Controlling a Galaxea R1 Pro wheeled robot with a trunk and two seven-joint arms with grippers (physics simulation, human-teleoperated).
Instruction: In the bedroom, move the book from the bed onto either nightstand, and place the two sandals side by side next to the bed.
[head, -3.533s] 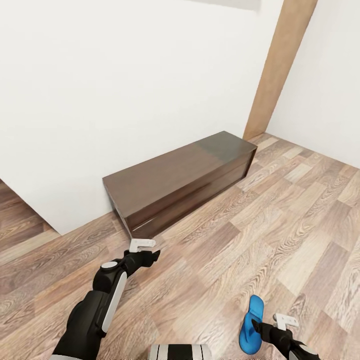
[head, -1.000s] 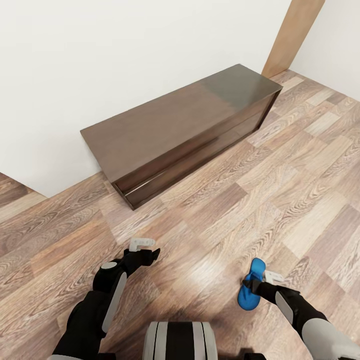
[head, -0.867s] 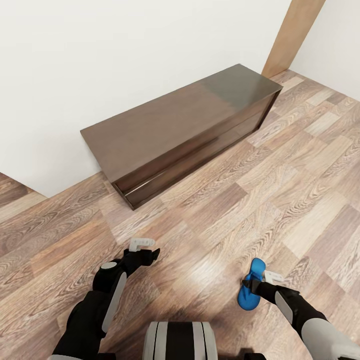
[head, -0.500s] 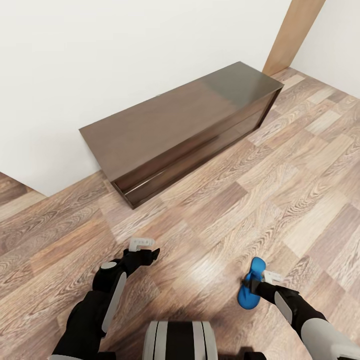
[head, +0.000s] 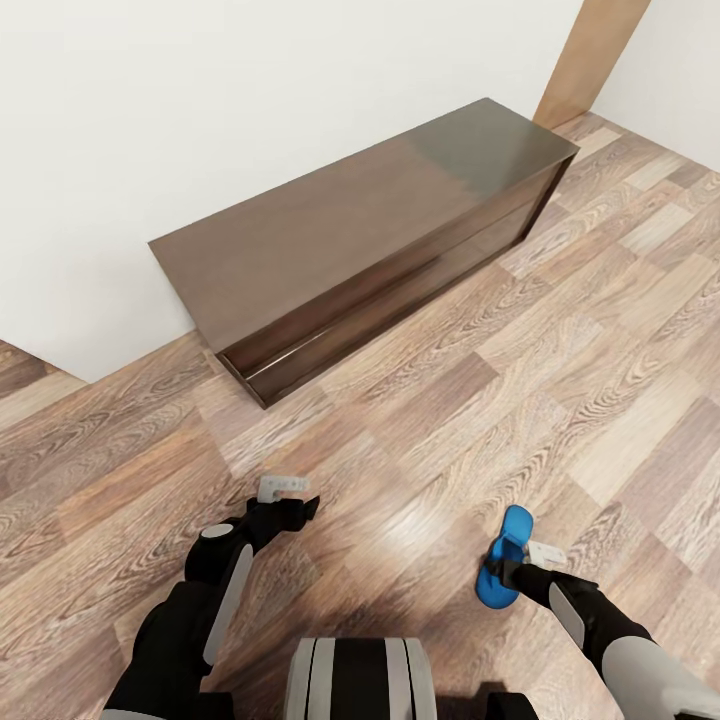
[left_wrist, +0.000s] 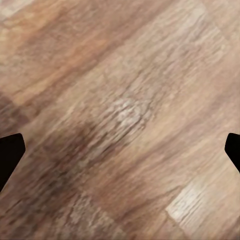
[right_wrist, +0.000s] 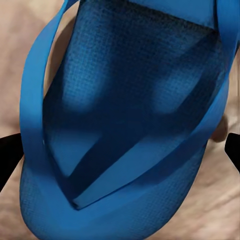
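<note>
Glossy black arm shells with pale grey side panels and rounded grey joint caps. Black left claw (head: 290, 505) beneath a small white bracket; black right claw (head: 497, 570) likewise. Grey-and-black ribbed trunk (head: 360, 680) at bottom centre.

Left hand (head: 300, 497) spread wide, empty; right hand (head: 507, 567) open over sandal (head: 503, 556).

— What's near the right gripper (head: 508, 570)?
— A bright blue flat sandal (head: 503, 556) with a finely pebbled, matt rubbery sole and smooth straps.
— And beyond it?
— A brown wood-plank floor (head: 560, 370), grainy with soft sheen; a long dark brown wooden bench (head: 365, 230), smooth, glossy; matt white wall (head: 200, 110).
</note>
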